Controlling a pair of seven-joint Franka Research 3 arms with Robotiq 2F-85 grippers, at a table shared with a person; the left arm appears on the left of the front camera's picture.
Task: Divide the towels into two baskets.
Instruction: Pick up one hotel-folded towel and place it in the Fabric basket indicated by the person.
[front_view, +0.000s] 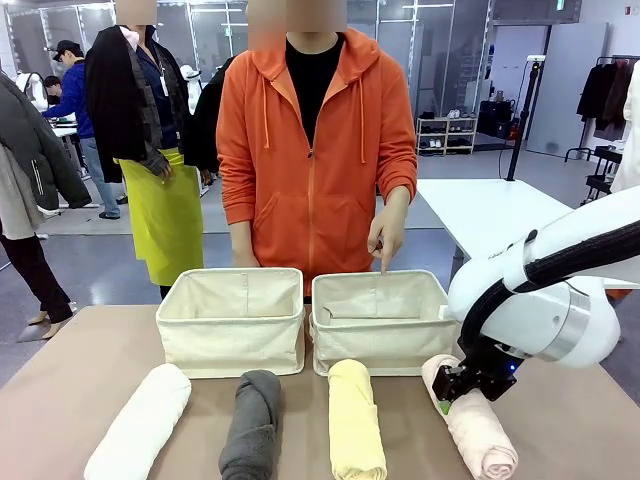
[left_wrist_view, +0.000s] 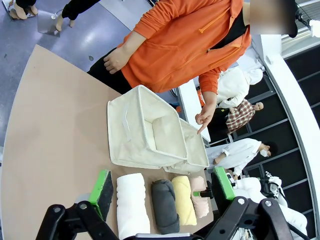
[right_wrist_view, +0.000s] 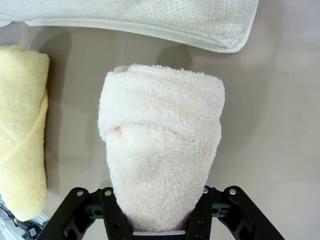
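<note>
The right hand (front_view: 452, 402) is clamped around the pale pink towel (front_view: 485, 440) near its far end. The roll lies on the bench (front_view: 60, 400), just by the right basket (front_view: 385, 345). The left hand (left_wrist_view: 162, 186) hangs wide open and empty above the bench.

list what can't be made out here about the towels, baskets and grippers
- Front view: the near ends of the white towel, grey towel and yellow towel are cut off by the bottom edge.
- Right basket: most of its floor is hidden, by its near wall in the front view and by the left basket in the left wrist view.
- Right wrist view: the right gripper has its pads buried behind the pink towel.
</note>
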